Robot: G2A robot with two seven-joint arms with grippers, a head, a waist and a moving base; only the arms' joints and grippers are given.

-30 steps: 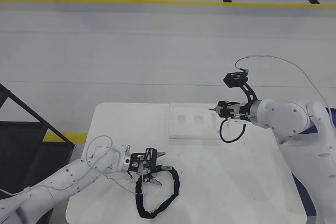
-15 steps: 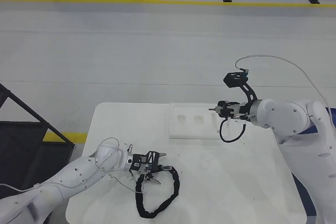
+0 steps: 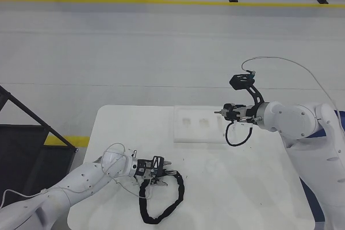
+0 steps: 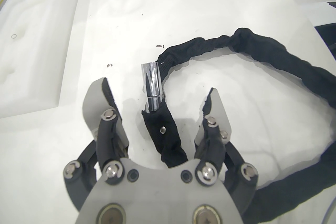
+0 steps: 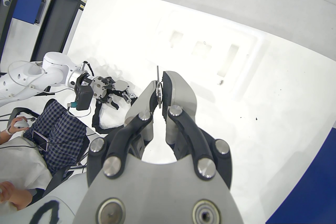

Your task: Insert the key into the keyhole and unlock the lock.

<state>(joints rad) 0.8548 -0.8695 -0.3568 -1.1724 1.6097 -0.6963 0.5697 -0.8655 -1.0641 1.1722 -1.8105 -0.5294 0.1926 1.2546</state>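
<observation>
The left claw [image 4: 158, 89] is sitting low over the lock, jaws spread wide and gripping nothing yet. Its two fingers [image 4: 103, 99] are standing either side of the lock's chrome cylinder [image 4: 151, 86], clear of it on both flanks. The cylinder is lying flat on the worktop [image 3: 247, 184] and poking out of the black fabric sleeve, while the rest of the chain [image 4: 262, 43] is looping away from it and curling back round behind the claw.

Over to the other arm: the right claw [image 5: 159, 91] is hanging well apart from the lock, up in the air on the far side of it. It is pinched nearly closed on the key [image 5: 158, 75], with the thin blade sticking out past the fingertips. A white foam tray [image 3: 198, 123] is lying beyond the lock, on the side where the key is waiting.

By my reading, we are watching the steadying step: the left arm is lining up to clamp the lock body so the key has something firm to push against. Next, those jaws are going to need to close squarely on the cylinder or the sleeve just behind it, leaving the keyhole end free. I cannot tell from here which face is carrying the keyhole. After that, the key is going to need bringing across and aligning blade-first.
</observation>
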